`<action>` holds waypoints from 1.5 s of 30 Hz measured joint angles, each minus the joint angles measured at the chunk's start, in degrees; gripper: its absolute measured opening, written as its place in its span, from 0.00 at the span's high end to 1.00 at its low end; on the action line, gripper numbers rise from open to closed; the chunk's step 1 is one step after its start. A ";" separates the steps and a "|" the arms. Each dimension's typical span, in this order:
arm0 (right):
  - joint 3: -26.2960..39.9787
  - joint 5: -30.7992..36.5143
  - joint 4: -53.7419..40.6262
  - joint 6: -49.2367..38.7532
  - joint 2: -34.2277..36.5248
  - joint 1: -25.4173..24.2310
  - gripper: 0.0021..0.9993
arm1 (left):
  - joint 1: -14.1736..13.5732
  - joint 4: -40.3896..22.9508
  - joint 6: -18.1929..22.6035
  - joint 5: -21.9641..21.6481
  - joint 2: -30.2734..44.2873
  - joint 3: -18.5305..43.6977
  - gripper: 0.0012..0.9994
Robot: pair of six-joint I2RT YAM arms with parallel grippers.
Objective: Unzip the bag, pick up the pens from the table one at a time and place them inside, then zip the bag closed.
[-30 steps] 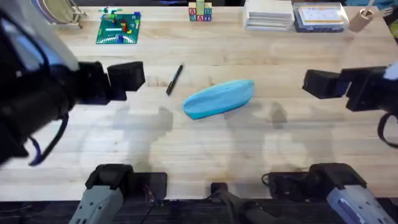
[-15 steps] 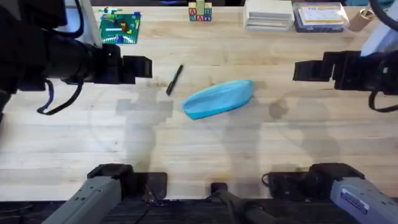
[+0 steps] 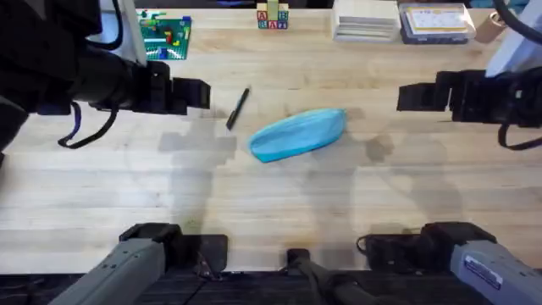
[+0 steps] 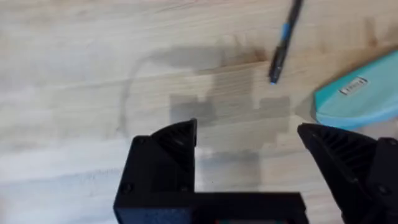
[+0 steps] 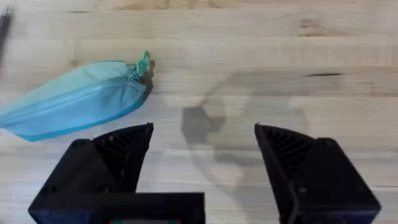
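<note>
Two robot arms are hovering above a pale wood table (image 3: 279,203), one at each side of a light-blue bag (image 3: 298,134) that is lying zipped shut near the middle, its long axis slanting from near left to far right. The left hand (image 3: 201,93) is hanging over the boards to the left of the bag, fingers spread wide and gripping nothing; the right hand (image 3: 406,97) is doing the same off to the right, equally open and empty. One black pen (image 3: 237,108) is resting on the table just beyond the bag's left end, close to it but not touching. A teal zipper pull (image 5: 143,64) is sticking out at the bag's right tip.
</note>
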 joint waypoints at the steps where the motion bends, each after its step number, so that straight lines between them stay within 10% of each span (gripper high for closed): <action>1: 0.00 0.01 0.00 -0.01 0.00 0.00 0.00 | 0.00 0.01 1.72 0.97 0.00 0.00 0.01; 10: 0.00 -0.02 -0.02 0.00 0.00 0.00 0.00 | 1.13 0.01 20.98 17.12 0.00 0.00 0.01; 19: 0.00 -0.02 -0.02 0.01 0.00 0.00 0.00 | 9.67 -2.62 42.41 39.76 0.00 -0.11 0.01; 21: 0.00 -0.02 -0.02 -0.01 0.00 0.00 0.00 | 11.78 -1.32 59.19 52.89 0.00 -4.33 0.01; 22: 0.00 0.01 -0.02 0.01 0.00 0.00 0.00 | 11.78 -1.30 61.37 54.13 0.00 -4.91 0.01; 34: 0.00 -0.01 -0.02 0.02 0.00 0.00 0.00 | 11.78 -1.03 71.41 57.60 1.38 -9.83 0.01; 45: 0.00 -0.01 -0.04 0.02 0.00 0.00 0.00 | 11.78 2.83 77.61 64.38 21.82 -12.28 0.01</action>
